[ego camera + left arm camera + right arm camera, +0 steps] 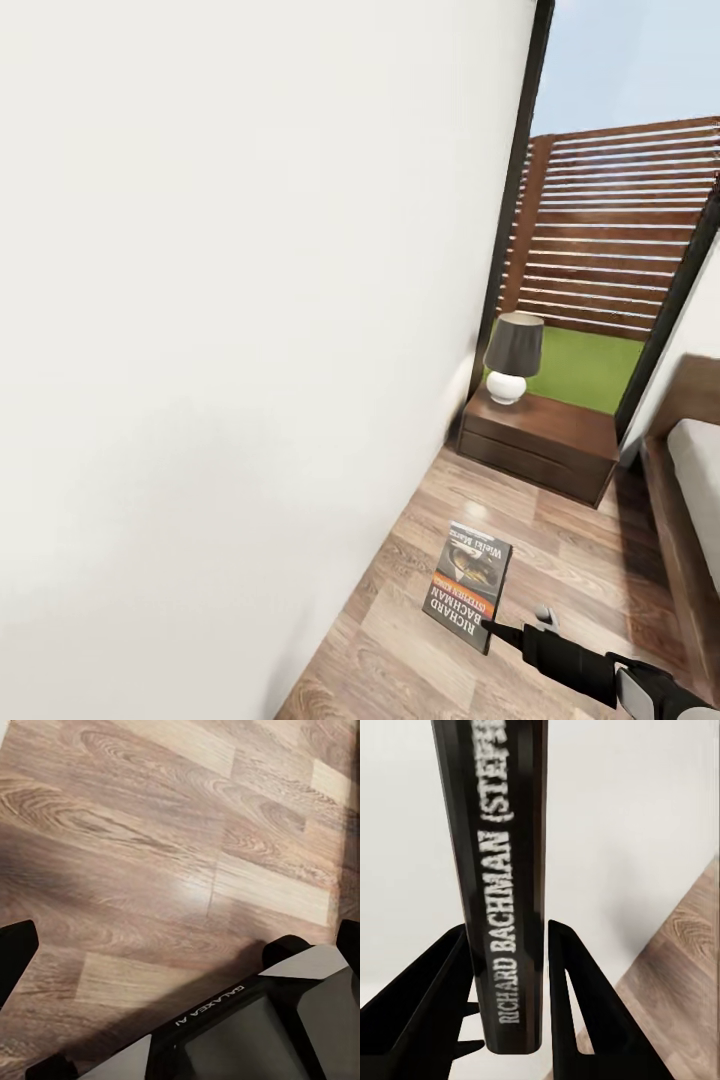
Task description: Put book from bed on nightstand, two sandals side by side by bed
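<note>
Black fingers [574, 1012] of the right gripper [510, 1009] are clamped on the book [502, 870], one on each side of its dark spine, seen in the right wrist view; white lettering "RICHARD BACHMAN" is read along the spine. In the head view the right gripper [512, 632] is seen at the lower right, with the book [467, 586] held by its lower edge above the wood-plank floor [560, 545], cover facing up, picture and orange band visible, title text upside down to the camera. The book is held near the white wall [240, 330], well apart from the nightstand [540, 440].

The left gripper's state cannot be told: in the left wrist view only dark finger parts are seen at the picture's edges over the floor [150, 855], beside a grey and black robot part [247, 1035] marked "GALAXEA".

Farther out, the nightstand is seen against the window, dark brown with two drawers, and a lamp [512, 358] with a dark shade and white round base stands on its top. The bed [690, 500] is seen at the right edge, brown frame and pale mattress, just beside the nightstand. Through the dark-framed window, grass [585, 365] and a slatted brown fence [620, 225] are seen.
</note>
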{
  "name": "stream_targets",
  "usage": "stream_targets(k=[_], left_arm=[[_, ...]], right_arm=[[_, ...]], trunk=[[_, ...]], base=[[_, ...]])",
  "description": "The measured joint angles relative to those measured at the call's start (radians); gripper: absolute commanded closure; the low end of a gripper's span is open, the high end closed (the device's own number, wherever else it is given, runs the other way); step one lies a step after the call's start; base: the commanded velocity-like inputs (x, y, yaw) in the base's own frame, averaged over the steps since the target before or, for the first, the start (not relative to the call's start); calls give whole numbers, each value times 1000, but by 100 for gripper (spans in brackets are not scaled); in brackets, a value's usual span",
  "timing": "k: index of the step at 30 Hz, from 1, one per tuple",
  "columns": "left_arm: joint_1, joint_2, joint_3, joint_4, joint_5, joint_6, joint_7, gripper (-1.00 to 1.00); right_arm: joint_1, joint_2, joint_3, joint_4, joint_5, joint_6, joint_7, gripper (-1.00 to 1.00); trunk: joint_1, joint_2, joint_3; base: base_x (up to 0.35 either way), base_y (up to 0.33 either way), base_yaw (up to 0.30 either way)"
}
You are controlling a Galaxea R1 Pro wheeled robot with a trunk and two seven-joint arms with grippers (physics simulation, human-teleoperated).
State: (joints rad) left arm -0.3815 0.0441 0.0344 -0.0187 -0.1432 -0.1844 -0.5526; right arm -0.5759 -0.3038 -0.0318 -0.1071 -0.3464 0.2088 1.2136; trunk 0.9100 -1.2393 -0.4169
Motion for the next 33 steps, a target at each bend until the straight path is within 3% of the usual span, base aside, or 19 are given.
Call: stream_targets(k=[33], left_arm=[[0, 0, 0, 0, 0, 0, 0, -100]], right_arm=[[0, 0, 0, 0, 0, 0, 0, 100]], trunk=[[0, 0, 0]], base=[[0, 0, -282]])
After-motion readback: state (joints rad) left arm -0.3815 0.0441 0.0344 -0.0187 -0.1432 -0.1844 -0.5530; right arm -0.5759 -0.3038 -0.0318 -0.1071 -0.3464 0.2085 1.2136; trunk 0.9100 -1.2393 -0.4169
